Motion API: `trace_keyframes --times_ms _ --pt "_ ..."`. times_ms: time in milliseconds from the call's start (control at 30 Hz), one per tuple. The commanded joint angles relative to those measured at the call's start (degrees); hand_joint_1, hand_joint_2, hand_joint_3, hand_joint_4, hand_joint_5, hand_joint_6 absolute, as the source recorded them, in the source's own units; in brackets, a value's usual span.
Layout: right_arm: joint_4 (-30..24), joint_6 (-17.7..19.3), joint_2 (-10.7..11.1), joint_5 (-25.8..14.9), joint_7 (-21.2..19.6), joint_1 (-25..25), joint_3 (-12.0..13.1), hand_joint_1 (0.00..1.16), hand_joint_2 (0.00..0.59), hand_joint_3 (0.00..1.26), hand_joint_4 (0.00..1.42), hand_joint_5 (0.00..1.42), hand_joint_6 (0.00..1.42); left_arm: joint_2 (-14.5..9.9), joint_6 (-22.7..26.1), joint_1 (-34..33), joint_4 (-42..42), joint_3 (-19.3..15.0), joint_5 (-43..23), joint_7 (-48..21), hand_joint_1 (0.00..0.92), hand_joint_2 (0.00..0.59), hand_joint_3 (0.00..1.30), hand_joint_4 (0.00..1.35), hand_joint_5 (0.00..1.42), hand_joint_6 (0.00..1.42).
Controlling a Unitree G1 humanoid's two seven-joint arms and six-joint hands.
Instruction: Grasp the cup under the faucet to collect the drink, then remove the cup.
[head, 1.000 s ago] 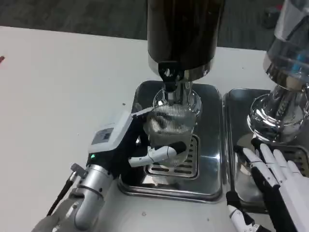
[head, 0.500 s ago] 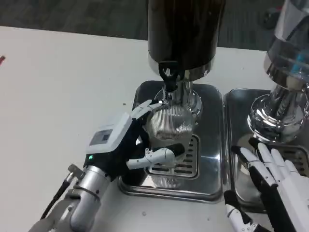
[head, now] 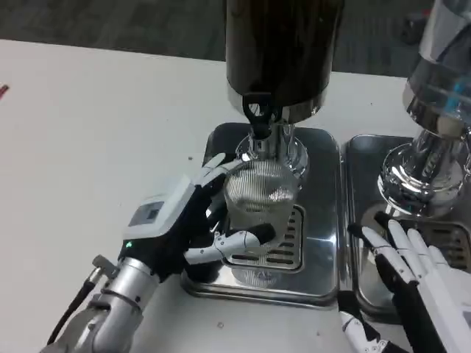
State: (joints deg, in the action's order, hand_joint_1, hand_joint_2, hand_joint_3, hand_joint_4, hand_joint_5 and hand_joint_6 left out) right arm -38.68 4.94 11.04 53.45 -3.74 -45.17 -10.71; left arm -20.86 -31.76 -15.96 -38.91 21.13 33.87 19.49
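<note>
One second of footage is enough to show you a small retreat: your left hand point(head: 193, 224) has slid down and back toward the near-left, and the forearm behind it has dropped lower in the picture with it. Its fingers point(head: 237, 241) are opening around the ribbed, clear plastic cup point(head: 255, 193), one set curling across the near wall and others showing behind the far-left rim as the grasp is released. The cup itself has barely shifted. It stands upright over the slotted steel drip tray point(head: 316, 220), its mouth directly beneath the black-handled chrome faucet point(head: 257, 125) of the dark cylindrical drink dispenser point(head: 280, 51).

You cannot tell from this view whether liquid is running or how full the cup is; the ribbing and reflections hide any level. So treat the collecting step as unconfirmed, and read the arm's backward drift as the hand letting go and withdrawing, not as removal of the cup.

Your right hand point(head: 412, 283) waits with fingers spread and nothing in it, above the second steel tray point(head: 353, 176) below the neighbouring chrome dispenser point(head: 434, 103). It has crept slightly leftward but touches nothing you need.
</note>
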Motion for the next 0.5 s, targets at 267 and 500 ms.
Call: trace_keyframes --times_ms 267,500 --pt "1.5 0.3 0.1 -0.9 -0.4 1.9 -0.8 0.42 0.499 0.14 0.00 0.00 0.02 -5.6 -1.6 11.5 14.2 -6.6 -3.1 -2.7 0.061 0.059 0.26 0.24 0.35 0.44" --pt "2.4 -1.2 -1.8 2.3 -0.1 4.5 -4.2 0.43 0.503 0.14 0.00 0.00 0.02 -13.3 -6.9 19.2 20.7 -16.8 -8.9 -5.4 0.061 0.060 0.27 0.26 0.36 0.45"
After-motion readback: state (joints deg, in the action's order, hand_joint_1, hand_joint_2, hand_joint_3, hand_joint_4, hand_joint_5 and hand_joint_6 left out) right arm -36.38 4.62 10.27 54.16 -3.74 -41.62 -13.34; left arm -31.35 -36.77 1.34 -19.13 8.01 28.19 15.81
